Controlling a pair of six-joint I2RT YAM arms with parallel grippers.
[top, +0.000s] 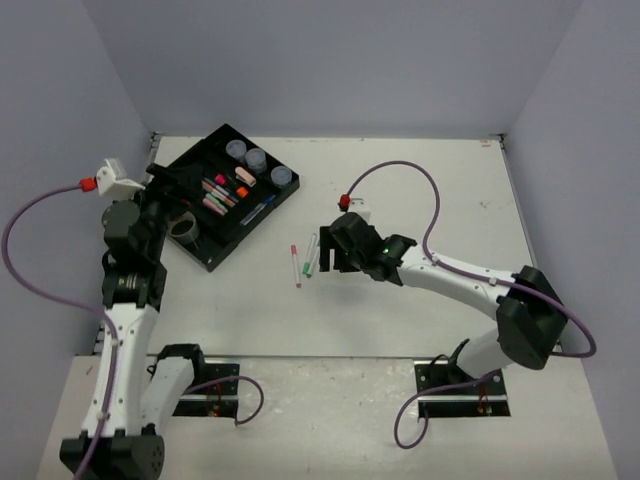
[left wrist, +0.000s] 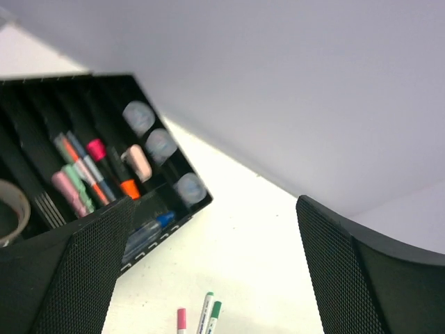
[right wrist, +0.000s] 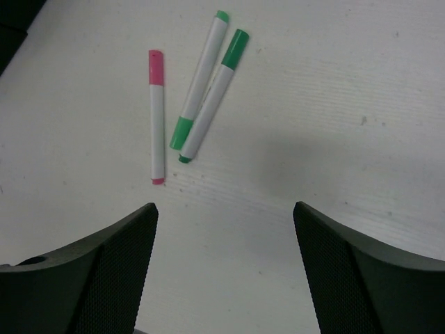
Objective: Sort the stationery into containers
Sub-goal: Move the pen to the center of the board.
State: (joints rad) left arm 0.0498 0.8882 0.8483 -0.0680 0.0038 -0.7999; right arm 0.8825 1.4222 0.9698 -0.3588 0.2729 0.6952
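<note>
Pens lay loose on the table, three of them: a pink pen on its own and two green pens just beside it, side by side and touching at their lower ends. Your right gripper hovered above them with its jaws spread wide and nothing between them. Your left gripper was just as wide apart and empty, hanging over the near side of the tray. The tray already held the markers in its long slots, three jars in a row along one side, and the tape ring at its near end. I judged the step in hand to be the right arm's pick of the last loose pens, so the sort was well along, with only those three outside. For the next move you needed to bring the right jaws down across one barrel. The pink one looked the cleanest choice, because it lay apart. The green pair risked a double grab or a nudge, so you needed to line up squarely and take one only.
</note>
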